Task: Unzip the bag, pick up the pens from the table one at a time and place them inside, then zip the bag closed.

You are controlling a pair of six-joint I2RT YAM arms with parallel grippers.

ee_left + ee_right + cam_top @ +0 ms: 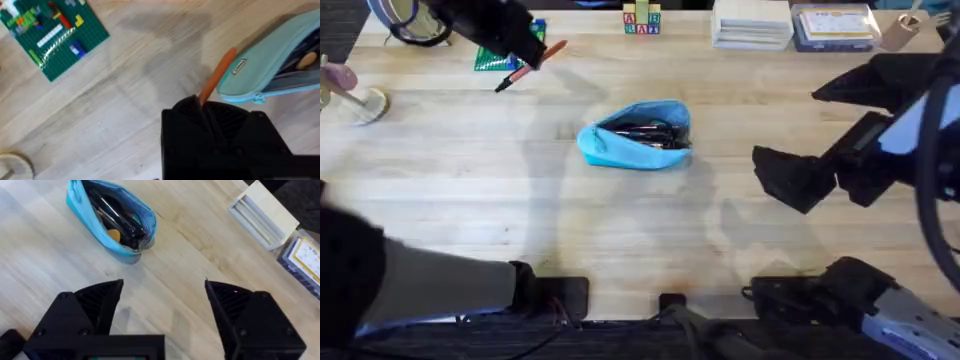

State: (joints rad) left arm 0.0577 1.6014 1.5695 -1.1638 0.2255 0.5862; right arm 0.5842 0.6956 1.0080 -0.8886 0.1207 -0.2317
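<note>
The light blue bag [638, 135] lies unzipped near the middle of the table [620, 230], with dark pens showing in its opening. The right wrist view looks into the open bag [112, 220], where black pens lie. My left gripper [525, 58] hangs high over the far left of the table, shut on an orange pen [538, 62] with a dark tip. In the left wrist view the orange pen [218, 74] sticks out from my left gripper [202, 107] toward the bag [275, 60]. To the right of the bag my right gripper [790, 178] stands open and empty, as the right wrist view [165, 305] confirms.
A green brick baseplate [492, 60] lies under the left arm at the far left. Along the far edge stand alphabet blocks [641, 20], a white box [752, 22] and a clear plastic case [835, 25]. A pale round object [360, 102] sits at the left edge.
</note>
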